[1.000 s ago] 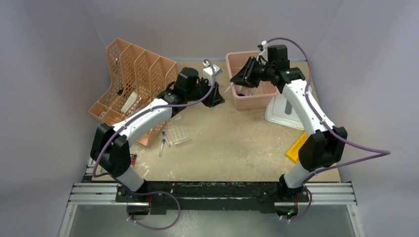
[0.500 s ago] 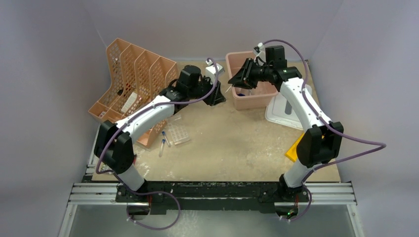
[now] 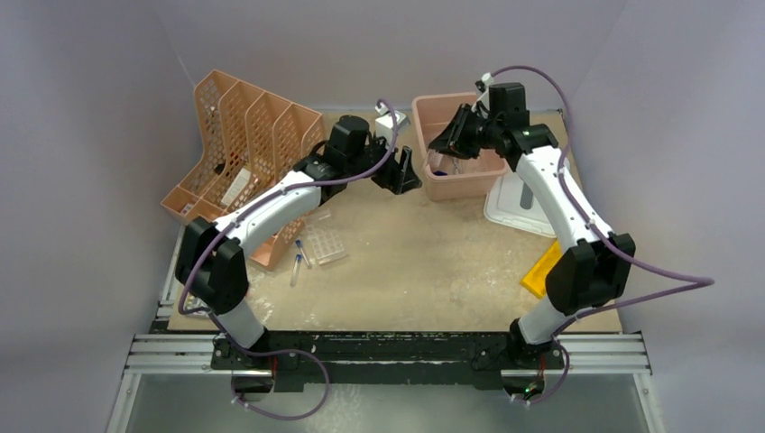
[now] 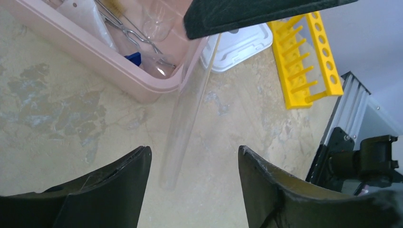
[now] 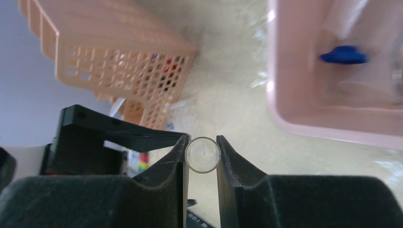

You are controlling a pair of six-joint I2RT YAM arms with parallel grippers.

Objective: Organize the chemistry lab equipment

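In right claw (image 5: 202, 140) (pinched): glass tube (image 5: 202, 156)

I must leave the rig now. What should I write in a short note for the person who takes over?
Left gripper: open; the lower end of the glass tube hangs between its fingers, not clamped.
Right gripper: shut on the glass tube, holding it beside the pink bin.
Done: the forceps and what looks like a flask with a blue base lie in the bin.
Left: the glass tube is not yet put down; the clear rack and the capped tubes lie on the table by the left arm.
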